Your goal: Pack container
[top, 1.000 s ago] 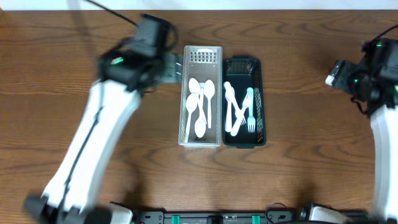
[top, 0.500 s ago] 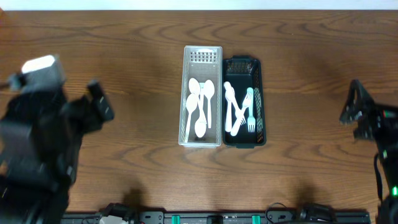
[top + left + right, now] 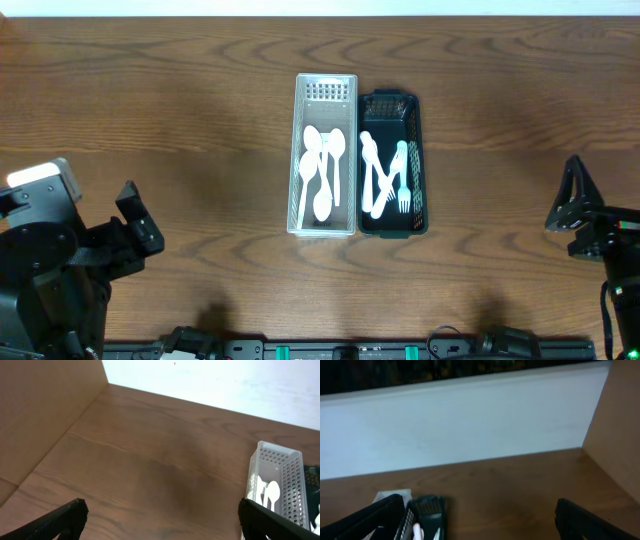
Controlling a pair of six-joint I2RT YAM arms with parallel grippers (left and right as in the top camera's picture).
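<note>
Clear plastic bin (image 3: 326, 98) sits mid-way across the wooden table (image 3: 180, 100), holding white spoons (image 3: 322, 170). Its long side touches a dark mesh basket (image 3: 413, 120) of pale forks (image 3: 403, 192). Well apart, near the table's front edge, the left gripper (image 3: 162, 520) and right gripper (image 3: 480, 520) are both spread wide and hold nothing.

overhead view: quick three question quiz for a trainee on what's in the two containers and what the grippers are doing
1. True or false: the spoons lie in the white tray.
2. Which container holds the forks? A white tray, B black basket, C neither.
3. Fill in: the left gripper and the right gripper both stand ___, holding nothing.

Key: 1 true; 2 B; 3 open.
</note>
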